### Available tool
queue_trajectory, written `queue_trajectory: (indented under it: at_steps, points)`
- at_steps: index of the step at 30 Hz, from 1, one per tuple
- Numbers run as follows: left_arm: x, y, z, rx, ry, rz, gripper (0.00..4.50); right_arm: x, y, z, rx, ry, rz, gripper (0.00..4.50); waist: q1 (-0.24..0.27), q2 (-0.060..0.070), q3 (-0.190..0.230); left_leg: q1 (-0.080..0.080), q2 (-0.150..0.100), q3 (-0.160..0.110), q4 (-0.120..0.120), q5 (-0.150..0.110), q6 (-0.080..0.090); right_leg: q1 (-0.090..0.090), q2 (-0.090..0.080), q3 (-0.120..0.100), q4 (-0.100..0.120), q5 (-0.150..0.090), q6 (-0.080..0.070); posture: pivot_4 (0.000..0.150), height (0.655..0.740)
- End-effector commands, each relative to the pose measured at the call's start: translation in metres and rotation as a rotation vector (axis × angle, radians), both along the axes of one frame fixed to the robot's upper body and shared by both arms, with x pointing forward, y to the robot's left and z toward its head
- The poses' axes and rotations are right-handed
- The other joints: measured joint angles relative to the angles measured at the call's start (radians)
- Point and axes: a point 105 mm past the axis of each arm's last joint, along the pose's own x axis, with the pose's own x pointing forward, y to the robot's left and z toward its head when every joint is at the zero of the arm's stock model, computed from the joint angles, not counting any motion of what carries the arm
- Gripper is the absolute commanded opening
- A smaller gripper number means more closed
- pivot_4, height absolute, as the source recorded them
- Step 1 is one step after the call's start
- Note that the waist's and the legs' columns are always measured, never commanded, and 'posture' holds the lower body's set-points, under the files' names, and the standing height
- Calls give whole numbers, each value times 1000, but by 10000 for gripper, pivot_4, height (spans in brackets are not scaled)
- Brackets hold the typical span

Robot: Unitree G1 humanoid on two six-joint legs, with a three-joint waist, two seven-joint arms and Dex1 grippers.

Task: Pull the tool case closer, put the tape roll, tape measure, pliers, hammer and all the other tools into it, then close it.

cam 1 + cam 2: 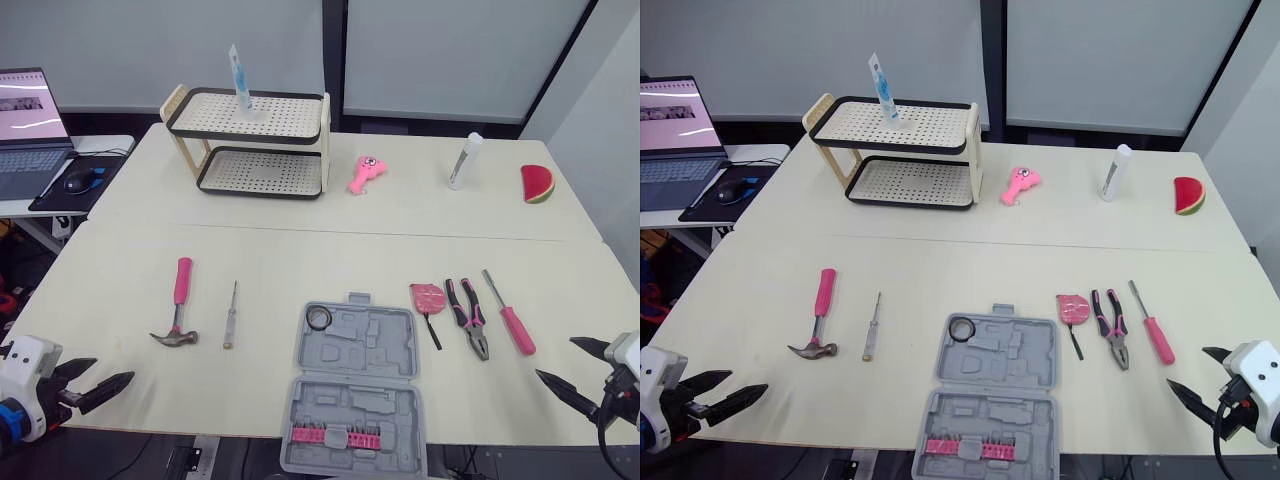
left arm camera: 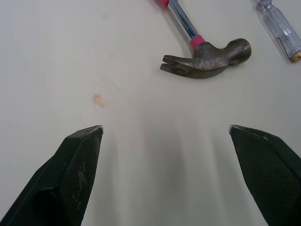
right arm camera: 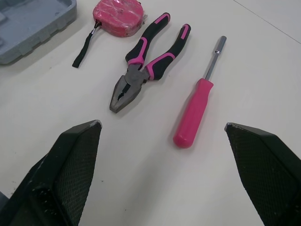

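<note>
Tools both spread wide, empty: left tool [image 1: 114, 371] low over near-left tabletop [image 1: 300, 250] edge, just short of hammer [image 1: 180, 300] and slim screwdriver [image 1: 230, 315]; right tool [image 1: 555, 357] near pink screwdriver [image 1: 518, 330], pliers [image 1: 474, 330], tape measure [image 1: 427, 296]. Between them, tool case [image 1: 385, 345] open at near edge, tape roll [image 1: 309, 319] in its far-left corner.
</note>
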Motion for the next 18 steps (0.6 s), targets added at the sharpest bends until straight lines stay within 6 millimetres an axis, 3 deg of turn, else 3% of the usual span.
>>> queue_trajectory:
  at_steps: [1,8,12,16,18]
  points:
    - [5,-20,21,25,-61,-137,44783,3,14,12,-17,-38,65,45000,0,0,0,0,0,0,0,0,0,0,0,0,0,0,0,1500,7350]
    - [31,-103,45,-27,-160,-510,44783,16,70,7,80,-70,119,45000,3,2,-1,0,0,-1,0,0,0,3,0,-1,-3,1,1,1500,7350]
    - [33,-155,59,-70,-205,-775,44783,29,98,-5,110,-93,100,45000,2,3,-1,-1,0,-1,-1,0,-1,2,0,-1,-6,1,1,1500,7350]
    - [38,-186,68,-66,-246,-954,44783,48,115,-13,146,-126,41,45000,-2,5,1,-2,0,0,-1,0,-1,1,0,0,-6,0,1,1500,7350]
    - [40,-202,73,-71,-265,-1034,45000,59,120,-16,148,-142,2,41039,-2,5,2,-2,0,0,-1,0,-1,0,0,0,-6,1,1,1500,7350]
